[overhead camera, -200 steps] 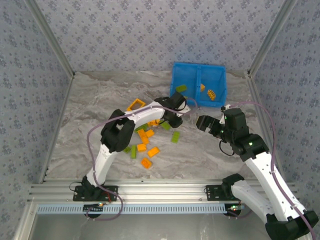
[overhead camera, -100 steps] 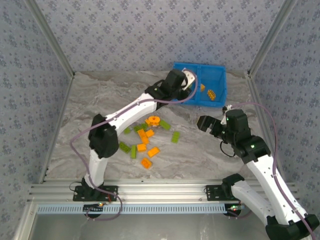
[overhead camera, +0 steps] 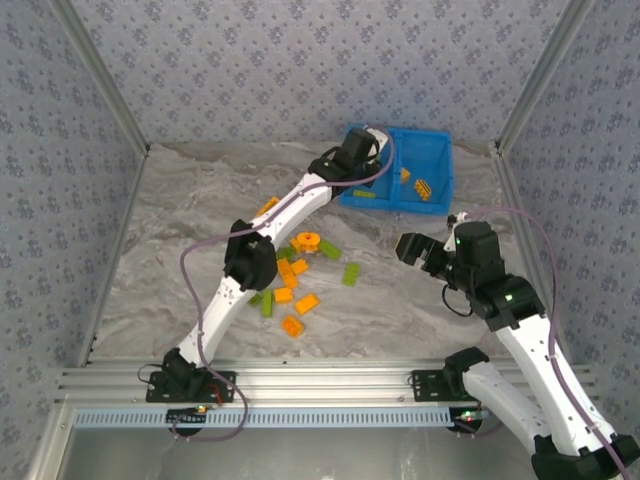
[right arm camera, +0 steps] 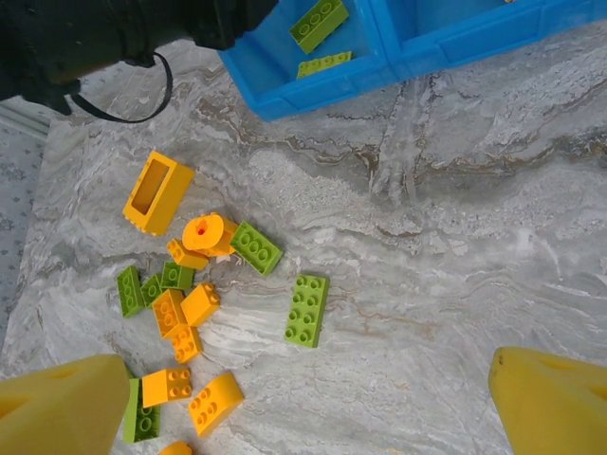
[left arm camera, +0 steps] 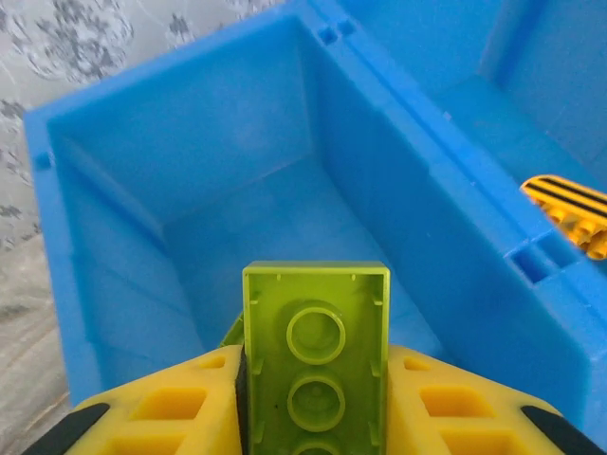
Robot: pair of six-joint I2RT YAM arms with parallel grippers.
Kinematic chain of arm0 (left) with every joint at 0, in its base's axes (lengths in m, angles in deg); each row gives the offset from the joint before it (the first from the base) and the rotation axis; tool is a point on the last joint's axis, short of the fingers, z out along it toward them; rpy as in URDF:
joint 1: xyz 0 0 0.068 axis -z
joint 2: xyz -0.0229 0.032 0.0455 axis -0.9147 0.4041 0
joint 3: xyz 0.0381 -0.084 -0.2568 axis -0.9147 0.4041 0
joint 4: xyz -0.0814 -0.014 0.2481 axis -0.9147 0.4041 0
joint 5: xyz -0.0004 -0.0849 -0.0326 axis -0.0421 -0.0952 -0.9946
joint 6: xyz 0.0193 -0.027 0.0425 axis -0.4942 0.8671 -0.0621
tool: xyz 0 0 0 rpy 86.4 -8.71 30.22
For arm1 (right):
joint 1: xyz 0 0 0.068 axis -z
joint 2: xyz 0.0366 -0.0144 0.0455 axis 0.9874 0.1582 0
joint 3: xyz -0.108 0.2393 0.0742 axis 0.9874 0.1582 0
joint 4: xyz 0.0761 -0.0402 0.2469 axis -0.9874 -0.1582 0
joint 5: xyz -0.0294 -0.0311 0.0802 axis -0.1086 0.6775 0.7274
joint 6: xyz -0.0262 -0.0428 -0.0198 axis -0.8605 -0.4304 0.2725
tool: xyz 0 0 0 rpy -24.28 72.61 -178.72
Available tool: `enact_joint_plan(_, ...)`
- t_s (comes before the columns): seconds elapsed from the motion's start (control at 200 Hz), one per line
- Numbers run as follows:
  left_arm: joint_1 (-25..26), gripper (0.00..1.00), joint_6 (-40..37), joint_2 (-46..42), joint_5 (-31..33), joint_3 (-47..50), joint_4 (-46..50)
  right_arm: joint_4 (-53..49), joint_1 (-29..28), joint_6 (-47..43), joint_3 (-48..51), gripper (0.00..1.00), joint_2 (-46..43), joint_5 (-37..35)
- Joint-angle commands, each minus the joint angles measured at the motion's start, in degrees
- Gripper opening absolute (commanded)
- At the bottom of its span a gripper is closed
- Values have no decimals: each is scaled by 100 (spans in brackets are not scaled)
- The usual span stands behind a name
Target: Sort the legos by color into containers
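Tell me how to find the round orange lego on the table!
Start at the big blue bin at the far side of the table, then look nearer, to the heap of orange and green legos. At the heap's far edge sits the round orange lego: the only circle, with a hole in its middle, among boxy bricks.

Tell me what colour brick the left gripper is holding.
The brick is lime green, clearest in the left wrist view.
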Motion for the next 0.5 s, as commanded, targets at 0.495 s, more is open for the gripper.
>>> enact_joint_plan(0.495,69,54,614,-880,-452,-197,379,-115,38,83,90,100,-36,-36)
